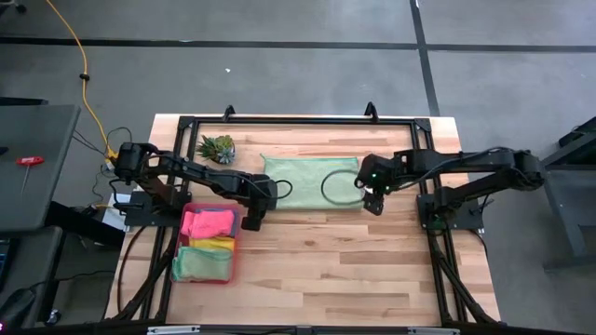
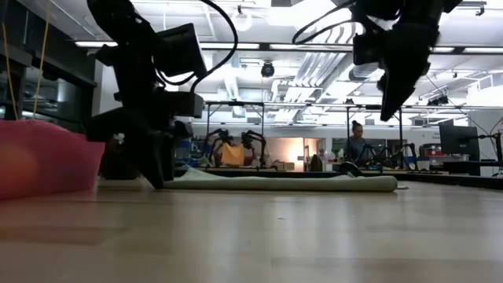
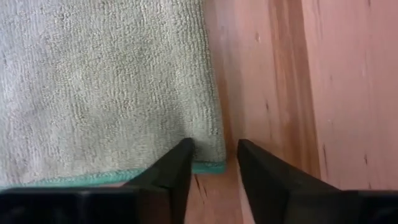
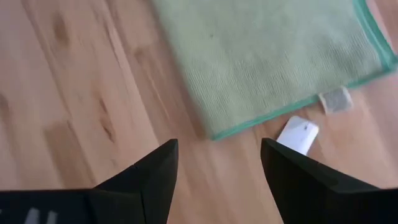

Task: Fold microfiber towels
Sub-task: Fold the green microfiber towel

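A pale green microfiber towel lies flat on the table's far middle as a wide rectangle, with a teal hem. My left gripper is down at table level at the towel's near-left corner. Its fingers point steeply down and stand a little apart, with the corner in the gap. My right gripper hangs open above the towel's near-right corner, clear of the cloth. Two small white tags stick out beside that corner. My left gripper comes at the towel's near-left corner from above, slanting. One fingertip stands on the cloth just inside the corner's hem, and the other fingertip stands over bare wood beside it. The corner lies flat on the table between them, unlifted.
A translucent pink tray holding pink, yellow and green towels stands at the near left, close to my left arm. A small spiky plant sits at the far left. A black frame runs round the table. Bare wood lies toward the near edge.
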Controlling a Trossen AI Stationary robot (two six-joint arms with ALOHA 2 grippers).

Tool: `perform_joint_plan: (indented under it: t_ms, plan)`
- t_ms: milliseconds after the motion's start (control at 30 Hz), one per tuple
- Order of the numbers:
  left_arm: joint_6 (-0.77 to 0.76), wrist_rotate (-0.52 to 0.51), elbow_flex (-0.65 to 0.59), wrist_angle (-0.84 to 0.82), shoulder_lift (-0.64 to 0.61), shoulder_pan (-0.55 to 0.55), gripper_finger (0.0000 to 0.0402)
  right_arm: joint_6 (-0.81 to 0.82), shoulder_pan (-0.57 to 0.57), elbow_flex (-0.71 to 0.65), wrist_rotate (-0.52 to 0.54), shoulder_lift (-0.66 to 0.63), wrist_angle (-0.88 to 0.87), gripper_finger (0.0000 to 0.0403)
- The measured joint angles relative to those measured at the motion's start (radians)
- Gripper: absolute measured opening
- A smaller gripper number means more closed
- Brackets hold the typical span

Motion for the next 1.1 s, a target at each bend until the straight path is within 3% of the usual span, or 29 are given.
perform_joint_plan:
  t_ms: [100, 267, 467, 700, 967, 1100]
  plan:
    - [0.000, 0.002, 0.000, 0.000, 0.000, -0.001, 0.0078, -0.160, 0.011, 0.000, 0.012, 0.055, 0.028, 0.0220]
    - [-0.007, -0.006, 0.000, 0.002, 0.001, 0.001, 0.0008, -0.264, 0.039, 0.000, -0.035, 0.168, 0.113, 0.0220]
    - [-0.007, -0.017, -0.001, 0.001, 0.002, 0.000, 0.0009, -0.365, 0.087, 0.000, -0.037, 0.313, 0.122, 0.0220]
    - [-0.008, -0.018, -0.001, 0.001, 0.002, 0.000, 0.0007, -0.380, 0.102, 0.000, 0.046, 0.447, 0.139, 0.0220]
    - [-0.008, -0.015, -0.001, 0.001, 0.002, 0.000, 0.0003, -0.361, 0.098, 0.002, 0.046, 0.482, 0.159, 0.0218]
    - [-0.010, -0.013, -0.001, -0.001, 0.002, 0.001, 0.0003, -0.338, 0.102, 0.002, 0.036, 0.482, 0.149, 0.0178]
